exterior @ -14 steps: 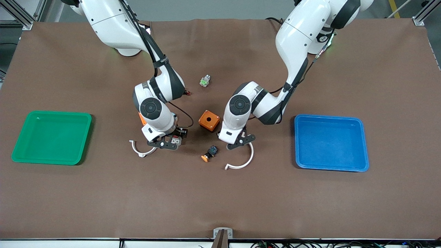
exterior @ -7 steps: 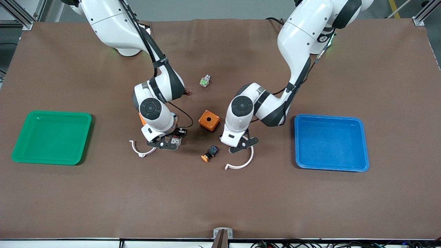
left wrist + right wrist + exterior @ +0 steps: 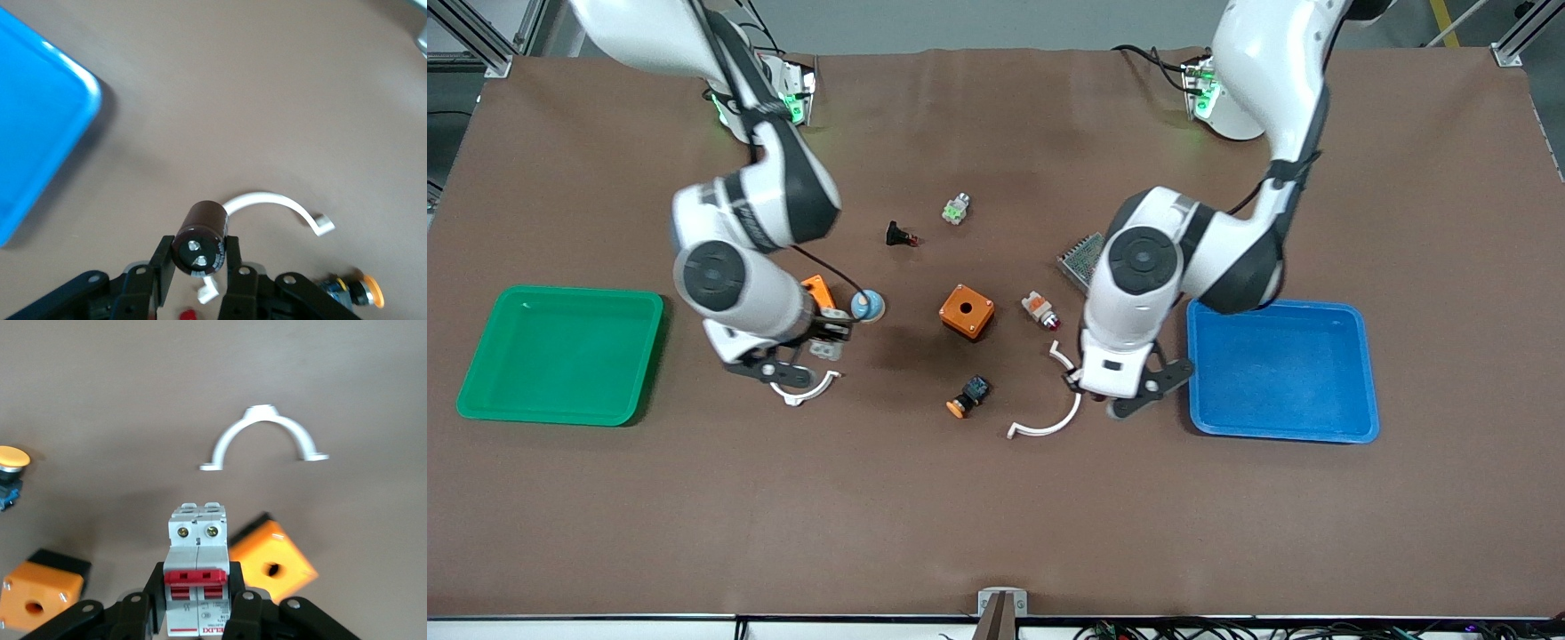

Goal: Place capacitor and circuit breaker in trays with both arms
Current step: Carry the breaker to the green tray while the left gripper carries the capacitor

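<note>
Brown matting covers the table [image 3: 996, 516]. Left gripper [image 3: 201, 277] is raised over the mat beside the blue tray [image 3: 1280, 369], clamping the capacitor [image 3: 201, 237] between its fingers. Right gripper [image 3: 197, 603] is raised over a white curved clamp [image 3: 805, 389] near the green tray [image 3: 560, 354], gripping the circuit breaker [image 3: 197, 573].

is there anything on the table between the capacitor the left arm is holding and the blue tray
Nothing visible. The left gripper holds the capacitor over bare table right beside the blue tray. The white curved clip lies toward the right arm's end of the table, away from that path.
</note>
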{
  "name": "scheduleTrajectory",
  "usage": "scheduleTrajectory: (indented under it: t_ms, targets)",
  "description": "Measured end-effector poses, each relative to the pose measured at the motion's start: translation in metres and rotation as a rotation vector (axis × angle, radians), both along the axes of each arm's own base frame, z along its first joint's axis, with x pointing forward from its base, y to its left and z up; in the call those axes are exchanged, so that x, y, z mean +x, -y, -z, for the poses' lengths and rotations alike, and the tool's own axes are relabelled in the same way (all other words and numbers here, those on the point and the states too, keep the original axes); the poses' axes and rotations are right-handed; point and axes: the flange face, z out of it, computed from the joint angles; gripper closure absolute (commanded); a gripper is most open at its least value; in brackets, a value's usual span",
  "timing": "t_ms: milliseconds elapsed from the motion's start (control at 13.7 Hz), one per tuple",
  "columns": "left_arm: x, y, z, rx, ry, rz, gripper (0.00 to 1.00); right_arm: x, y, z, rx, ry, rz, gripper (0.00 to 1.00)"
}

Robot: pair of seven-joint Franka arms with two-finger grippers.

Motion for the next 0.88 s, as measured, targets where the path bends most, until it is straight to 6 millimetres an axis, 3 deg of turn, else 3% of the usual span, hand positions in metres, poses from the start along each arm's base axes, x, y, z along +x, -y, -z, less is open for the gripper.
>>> scheduleTrajectory:
  t_ms: [219,365,584,730,876]
  targets:
    - [0.019,-0.053,-0.011,0.018,-0.031,-0.071,0.99,0.000,0.113,-0.053,0.042,-0.045,-0.046,0.80]
    - [0.030,-0.091,-0.007,0.037,-0.071,-0.086,0.99,-0.003,0.208,-0.064,0.087,-0.061,-0.083,0.80]
    - [0.042,-0.143,0.001,0.053,-0.117,-0.118,0.99,-0.019,0.336,-0.052,0.122,-0.066,-0.099,0.80]
    - [0.044,-0.161,0.008,0.057,-0.134,-0.138,0.99,-0.030,0.390,-0.041,0.097,-0.063,-0.066,0.80]
    - [0.045,-0.180,0.018,0.063,-0.159,-0.128,0.99,-0.037,0.432,-0.023,0.074,-0.055,-0.013,0.80]
